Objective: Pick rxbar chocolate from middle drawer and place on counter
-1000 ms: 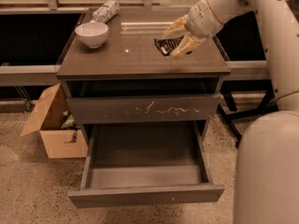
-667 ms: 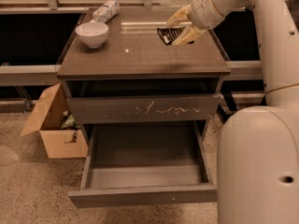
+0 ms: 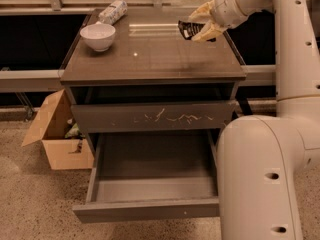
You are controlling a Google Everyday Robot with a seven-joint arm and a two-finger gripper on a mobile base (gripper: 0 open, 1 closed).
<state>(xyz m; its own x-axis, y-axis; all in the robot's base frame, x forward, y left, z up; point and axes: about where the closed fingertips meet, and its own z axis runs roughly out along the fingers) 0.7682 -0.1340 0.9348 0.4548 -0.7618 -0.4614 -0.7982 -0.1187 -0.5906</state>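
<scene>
The rxbar chocolate, likely light, flat and slick-wrapped, is being released by the gripper, upper right, over the counter.

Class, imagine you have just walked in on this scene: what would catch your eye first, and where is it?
The robot's hand, over the far right of the counter, is releasing the black rxbar chocolate. Below, the middle drawer stands pulled out and empty. A white bowl sits at the counter's far left.
</scene>
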